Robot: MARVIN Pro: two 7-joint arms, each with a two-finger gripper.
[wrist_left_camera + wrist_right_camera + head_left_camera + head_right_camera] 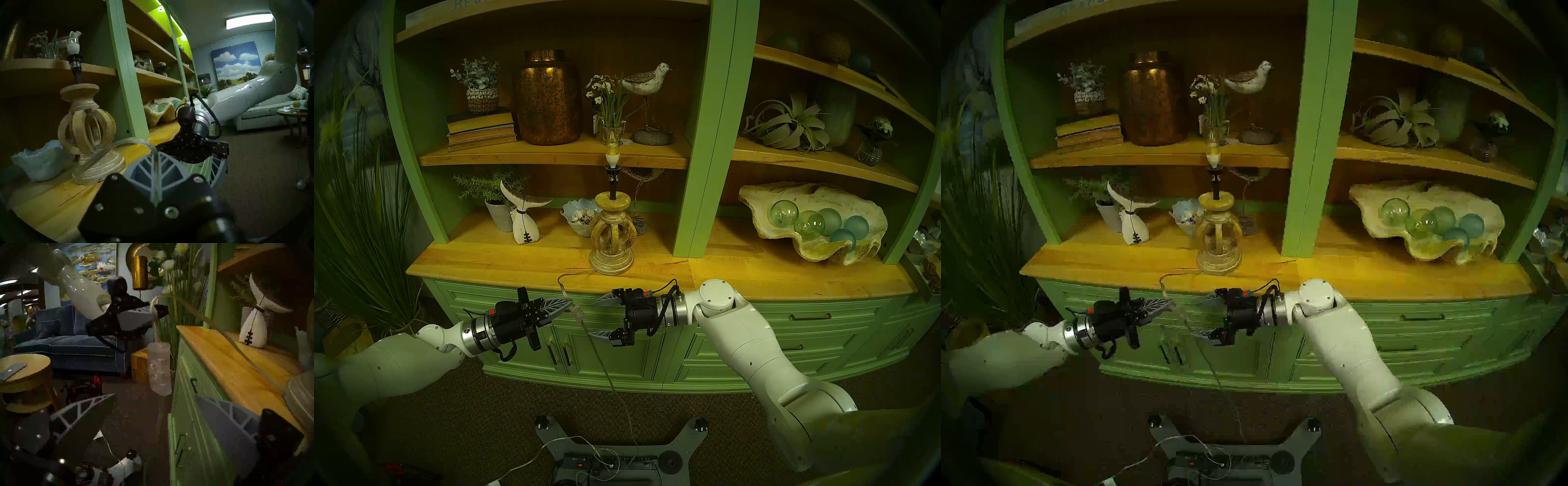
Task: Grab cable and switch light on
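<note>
Left gripper (563, 303) is where we start — its two leaf-patterned fingers are pressed together on the cable (565, 292), pinching the clear cord just above the inline switch (577, 311). In the left wrist view we see the cord (108, 149) arcing over from the foot of the lamp and dropping into the seam between the closed fingers at lower centre.

Our right gripper (597, 317) comes in from the right of the head view, roughly level, with its fingers spread wide: one above, one below, and nothing between them. The switch hangs just off its fingertips, near the middle of the frame. From the right wrist camera we get the switch (158, 368) dead centre as a clear little block dangling under the left gripper (153, 314), with our own grey fingers (81, 414) in the bottom corners, well apart from it.

Below the switch, the cable runs down across the green cabinet front (653, 342) to the floor, toward the black power strip (609, 462) at bottom centre.

The light (612, 149) sits on its black stem atop the carved tan lamp base (612, 237), standing on the wooden counter (504, 261) at mid-frame — the bulb shows a yellowish tint in the head views, but we can't tell if it's lit.
</note>
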